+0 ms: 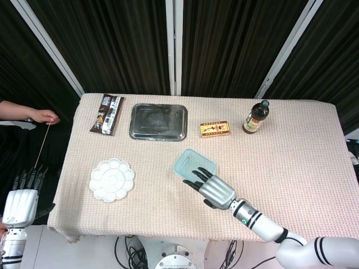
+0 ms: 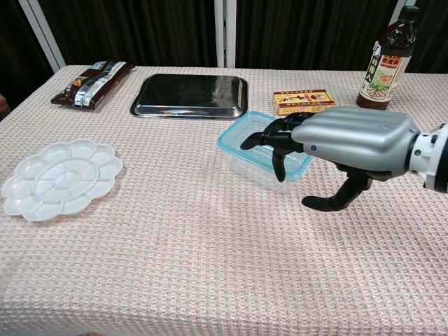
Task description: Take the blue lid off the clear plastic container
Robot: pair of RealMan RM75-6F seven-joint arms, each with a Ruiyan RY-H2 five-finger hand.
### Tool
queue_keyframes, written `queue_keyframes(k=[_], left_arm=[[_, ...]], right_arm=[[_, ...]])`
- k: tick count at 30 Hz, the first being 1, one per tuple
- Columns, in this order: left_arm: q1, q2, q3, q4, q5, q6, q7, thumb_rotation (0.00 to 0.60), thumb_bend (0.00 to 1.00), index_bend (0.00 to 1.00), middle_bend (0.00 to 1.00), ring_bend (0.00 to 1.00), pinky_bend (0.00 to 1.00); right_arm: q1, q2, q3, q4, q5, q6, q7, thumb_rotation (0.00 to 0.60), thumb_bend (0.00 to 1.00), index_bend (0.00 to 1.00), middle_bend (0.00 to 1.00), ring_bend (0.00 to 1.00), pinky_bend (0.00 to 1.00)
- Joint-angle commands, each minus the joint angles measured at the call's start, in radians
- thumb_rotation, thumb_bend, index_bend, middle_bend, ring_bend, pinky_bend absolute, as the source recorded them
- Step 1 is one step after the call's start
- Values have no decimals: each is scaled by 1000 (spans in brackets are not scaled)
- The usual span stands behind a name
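The clear plastic container (image 1: 192, 161) with its blue lid (image 2: 241, 142) sits near the middle of the table, turned at an angle. My right hand (image 1: 213, 189) reaches in from the near right. Its dark fingers (image 2: 278, 140) curve down over the lid's near right edge, and the thumb (image 2: 334, 201) hangs apart, lower and to the right. It holds nothing. The lid looks seated on the container. My left hand (image 1: 22, 199) hangs off the table at the far left in the head view, fingers apart and empty.
A white palette (image 2: 59, 178) lies at the left. At the back are a metal tray (image 2: 190, 95), a snack packet (image 2: 92, 82), a yellow box (image 2: 303, 101) and a dark bottle (image 2: 387, 59). A person's hand with a thin stick (image 1: 42, 116) is beyond the left edge.
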Motion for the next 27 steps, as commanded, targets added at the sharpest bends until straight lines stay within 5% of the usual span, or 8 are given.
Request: queue_keyframes(k=[1,11,22,27], left_arm=[[-1,1,0,-4,2,1,6,600,0,72,21,0,0],[-110,33,-16,-83,88,-95,54,600,0,72,21,0,0],[-457,-37,-102,-169,110,-506,65,600,0,72,21,0,0],[-603,-122,-150,-150,29,-688,74,600,0,38,21,0,0]], right_arm=[[-53,43,-9,-22,-85,101,90,600,270,75,289,0,0],[-113,113,56,36,19,150,252,600,265,22,240,0,0],[-106,42,63,163,104,14,353,600,235,0,215,0,0],[-149,76,78,143,14,126,418,600,236,0,215,0,0]])
